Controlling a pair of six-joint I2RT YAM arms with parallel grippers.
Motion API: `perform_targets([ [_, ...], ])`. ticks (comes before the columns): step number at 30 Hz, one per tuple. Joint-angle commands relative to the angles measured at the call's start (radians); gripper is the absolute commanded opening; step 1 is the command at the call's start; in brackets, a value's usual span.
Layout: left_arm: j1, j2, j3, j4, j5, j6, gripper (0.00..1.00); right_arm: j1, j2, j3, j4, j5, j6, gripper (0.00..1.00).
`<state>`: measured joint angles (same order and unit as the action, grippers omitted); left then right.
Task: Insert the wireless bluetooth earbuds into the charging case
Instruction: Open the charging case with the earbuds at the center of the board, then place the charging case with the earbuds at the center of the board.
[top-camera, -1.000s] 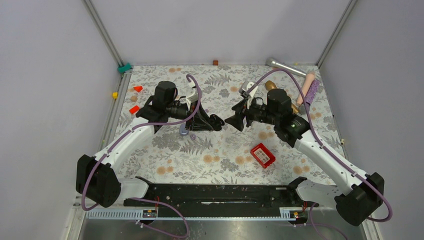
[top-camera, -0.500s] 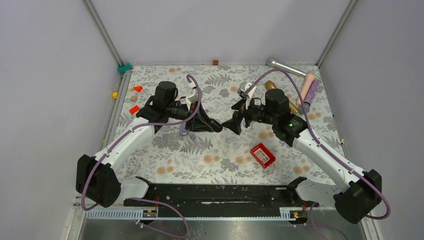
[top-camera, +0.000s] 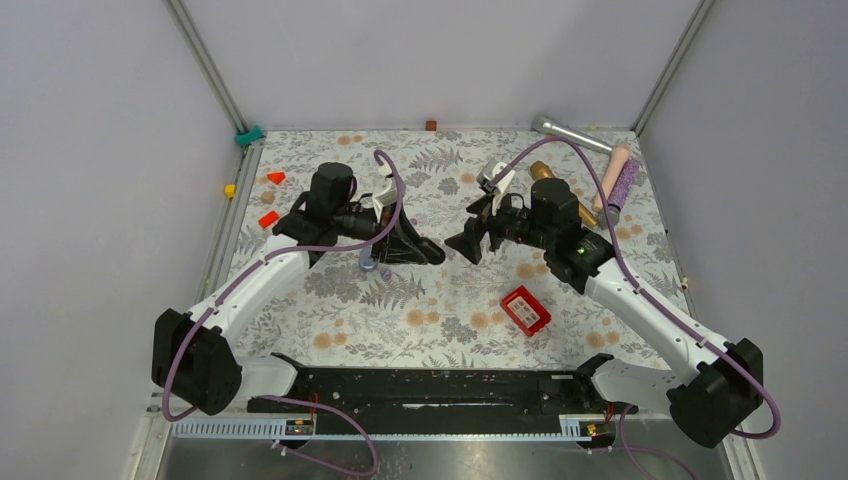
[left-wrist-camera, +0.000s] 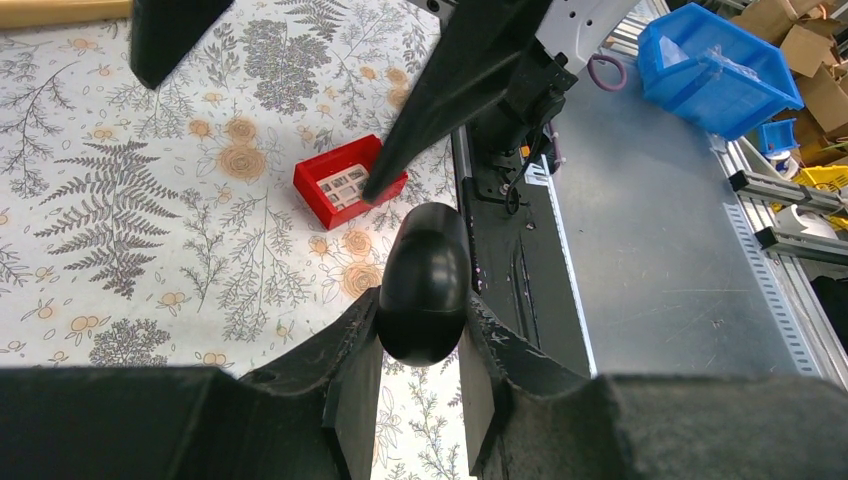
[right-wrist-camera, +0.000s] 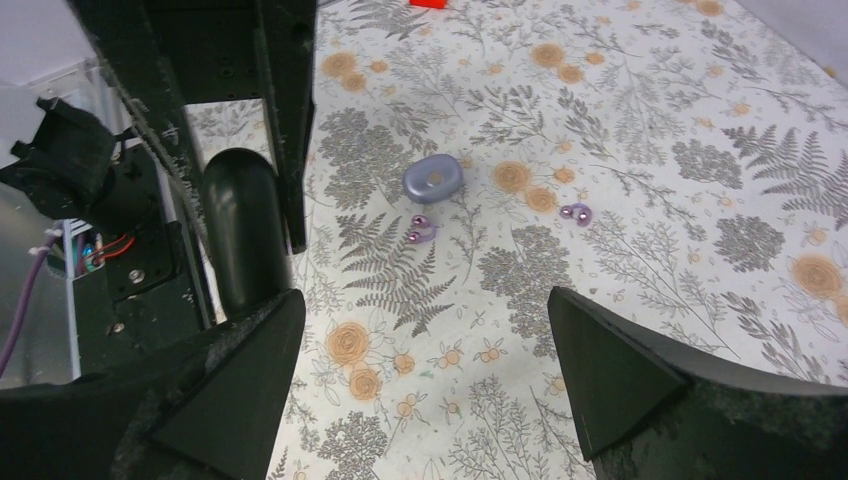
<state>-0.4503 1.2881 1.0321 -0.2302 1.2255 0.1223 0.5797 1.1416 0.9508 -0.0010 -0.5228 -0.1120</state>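
- At the left edge of the worktop (top-camera: 440, 330), two red blocks (top-camera: 268, 218) lie loose. They are not part of the job.
- The left fingers (left-wrist-camera: 350, 375) pinch the black case (left-wrist-camera: 425, 285) by its near end, across its narrow width. Its long axis runs straight out from the fingers toward the right arm. It is held off the worktop and the lid looks shut.
- Under the left wrist, the purple case (right-wrist-camera: 432, 178) lies flat on the worktop and also looks shut.
- The purple earbuds are both loose on the worktop, neither in a case. One bud (right-wrist-camera: 422, 230) lies just beside the purple case, and the other bud (right-wrist-camera: 577, 212) lies apart from it, off to one side. No black buds can be found in any view.
- The right fingers (right-wrist-camera: 240, 370) are spread wide and hold nothing. Their tips are near the far end of the black case, with a gap showing.
- Key relation, from the right wrist view: both buds lie ahead of and below the spread right fingers, over on the left arm's side. The bud by the case sits roughly on the centre line of the gap.
- Judgement: the left arm is nearer the buds but occupied, so the right arm looks like the one to go down for a bud. A case must be opened first.
- Right of centre sits a red tray (top-camera: 525, 310). A pink roller (top-camera: 612, 175) lies at the far right.
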Motion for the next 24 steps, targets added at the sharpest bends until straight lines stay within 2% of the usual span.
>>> perform_targets([
  [1, -0.004, -0.026, 0.034, 0.043, -0.032, 0.006, 0.00, -0.009, -0.025, 0.004, 0.050, 0.209, -0.001, 0.99],
  [5, -0.002, -0.022, 0.050, 0.042, -0.149, -0.010, 0.00, -0.034, -0.031, 0.004, 0.055, 0.308, 0.017, 1.00],
  [14, 0.007, 0.000, 0.149, -0.066, -0.390, 0.039, 0.00, -0.091, -0.072, -0.009, 0.071, 0.390, 0.061, 1.00],
  [20, 0.008, 0.108, 0.284, -0.231, -0.419, 0.145, 0.00, -0.148, -0.113, -0.004, 0.064, 0.468, 0.054, 0.99],
  [24, -0.002, 0.215, 0.373, -0.259, -0.418, 0.161, 0.00, -0.190, -0.132, 0.014, 0.047, 0.550, 0.035, 1.00],
])
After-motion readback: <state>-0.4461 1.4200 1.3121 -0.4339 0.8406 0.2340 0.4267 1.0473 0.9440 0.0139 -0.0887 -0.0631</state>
